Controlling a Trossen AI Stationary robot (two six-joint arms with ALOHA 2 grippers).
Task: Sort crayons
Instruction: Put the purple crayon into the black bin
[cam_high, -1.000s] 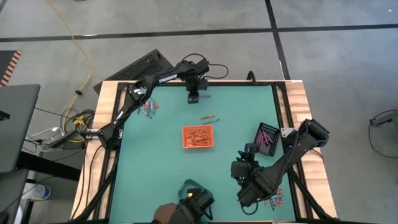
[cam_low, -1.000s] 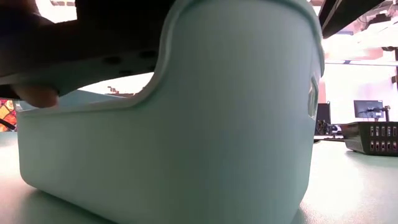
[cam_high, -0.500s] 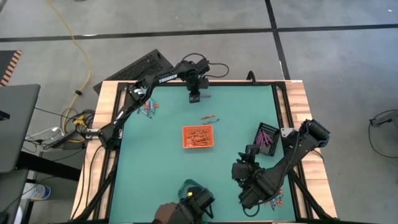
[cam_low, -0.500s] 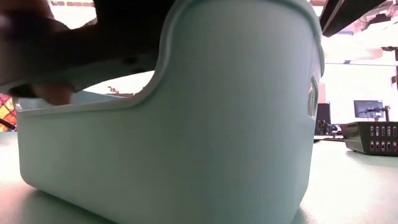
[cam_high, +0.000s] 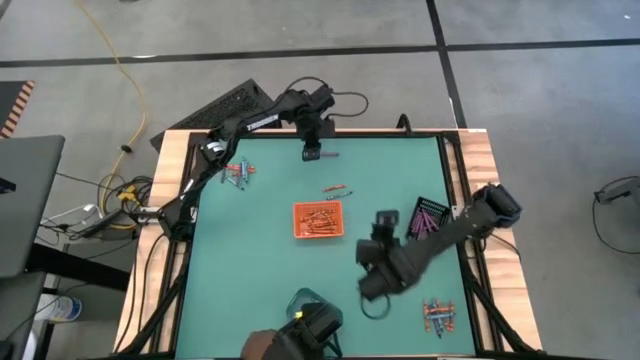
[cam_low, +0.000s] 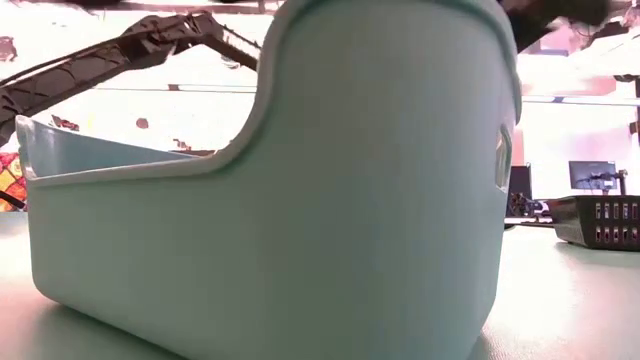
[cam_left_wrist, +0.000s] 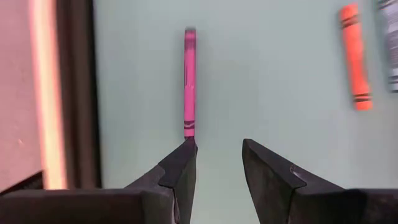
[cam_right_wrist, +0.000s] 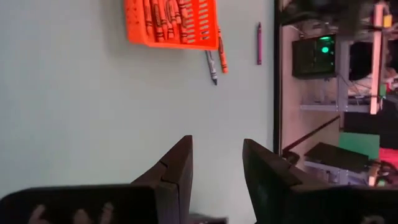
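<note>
Just ahead of the left gripper (cam_left_wrist: 216, 155), its fingers parted and empty, lies a magenta crayon (cam_left_wrist: 189, 81).

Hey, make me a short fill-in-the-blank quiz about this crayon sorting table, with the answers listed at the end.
1. The tray in the middle of the table is ____ in colour.
2. The crayon lying just ahead of the left gripper is ____.
3. The right gripper, with its fingers apart, holds ____.
4. The black tray holds ____ crayons.

Answers: orange; pink; nothing; purple
</note>
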